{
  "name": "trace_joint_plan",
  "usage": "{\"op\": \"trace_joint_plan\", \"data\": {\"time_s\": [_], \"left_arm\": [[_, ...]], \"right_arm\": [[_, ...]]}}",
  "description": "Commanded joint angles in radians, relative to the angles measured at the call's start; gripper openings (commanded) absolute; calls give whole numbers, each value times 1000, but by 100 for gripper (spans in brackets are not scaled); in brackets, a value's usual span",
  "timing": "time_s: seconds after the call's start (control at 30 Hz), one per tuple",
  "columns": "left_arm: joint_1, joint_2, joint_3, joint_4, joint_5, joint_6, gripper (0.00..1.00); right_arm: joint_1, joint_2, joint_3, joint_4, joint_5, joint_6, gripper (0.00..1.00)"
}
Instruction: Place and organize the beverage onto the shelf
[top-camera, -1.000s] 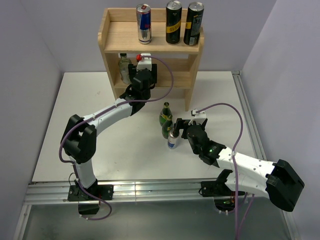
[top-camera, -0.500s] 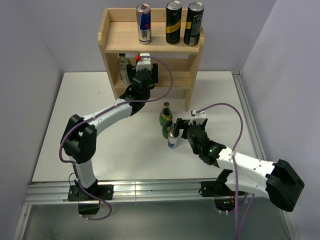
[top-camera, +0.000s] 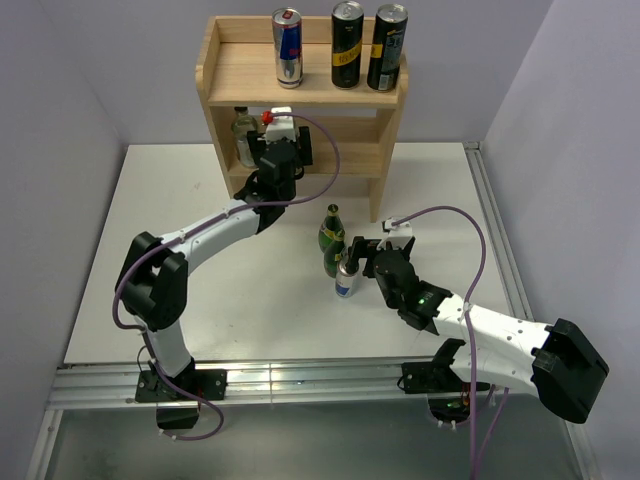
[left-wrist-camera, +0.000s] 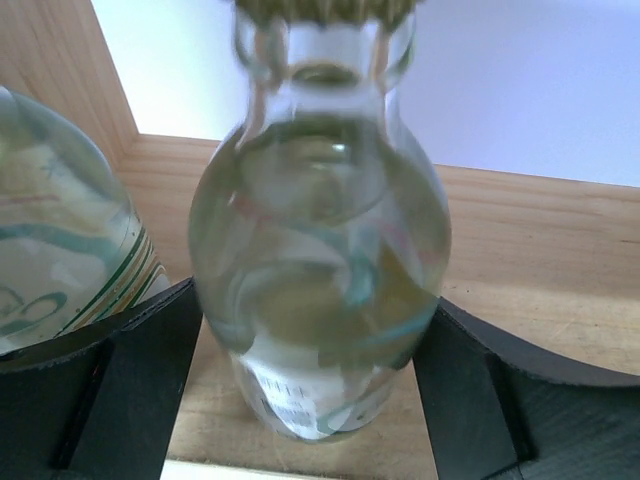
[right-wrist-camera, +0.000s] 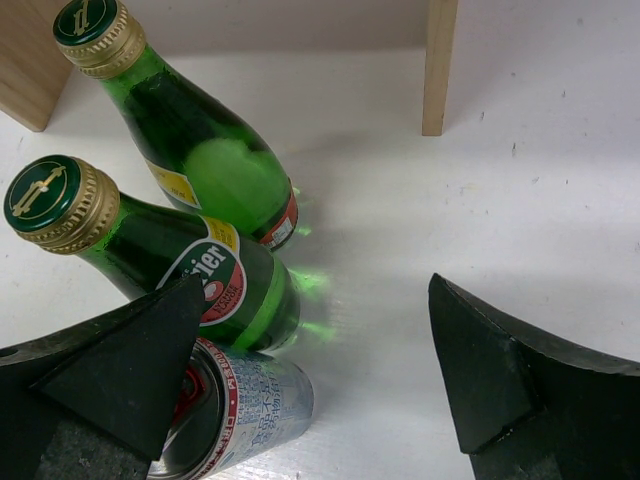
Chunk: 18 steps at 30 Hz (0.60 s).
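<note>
Left arm has nudged a bit left vs half a second ago; right arm hasn't moved.

Left gripper (left-wrist-camera: 312, 308) is inside the lower tier and open around a clear glass bottle (left-wrist-camera: 320, 250). Both black fingers (left-wrist-camera: 130, 380) sit around the glass, one each side. The bottle is upright, gold cap at the top edge of the wrist view, base on the lower board (left-wrist-camera: 530, 260). A second clear bottle (left-wrist-camera: 60, 250) stands just beside it on the left, against the side panel.

Right gripper (right-wrist-camera: 315, 300) is spread wide, low over the table (top-camera: 150, 190), in front of the shelf's right side panel. A silver can (right-wrist-camera: 240, 410) is at its left finger, partly hidden by it; can't tell if they touch. Nothing is between the fingers. Two green bottles with gold caps, one nearer (right-wrist-camera: 190, 270) and one farther (right-wrist-camera: 215, 170), stand just beyond the can, close together.

Upper tier: blue-silver can (top-camera: 287, 47) and two black cans (top-camera: 347, 45) (top-camera: 387, 47), all upright in a row toward the right.
</note>
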<state>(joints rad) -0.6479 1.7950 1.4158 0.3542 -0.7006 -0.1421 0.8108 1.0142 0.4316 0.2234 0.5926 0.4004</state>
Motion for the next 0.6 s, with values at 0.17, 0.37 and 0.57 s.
{"op": "trace_joint_plan", "data": {"time_s": [0.17, 0.37, 0.57], "left_arm": [[-9, -86, -26, 46, -14, -13, 88], [-27, -95, -41, 35, -19, -17, 88], [-47, -100, -55, 34, -33, -19, 88]], "right_arm": [[-4, -9, 12, -19, -7, 0, 100], [-5, -16, 12, -22, -5, 0, 100], [-4, -28, 9, -27, -4, 0, 100]]}}
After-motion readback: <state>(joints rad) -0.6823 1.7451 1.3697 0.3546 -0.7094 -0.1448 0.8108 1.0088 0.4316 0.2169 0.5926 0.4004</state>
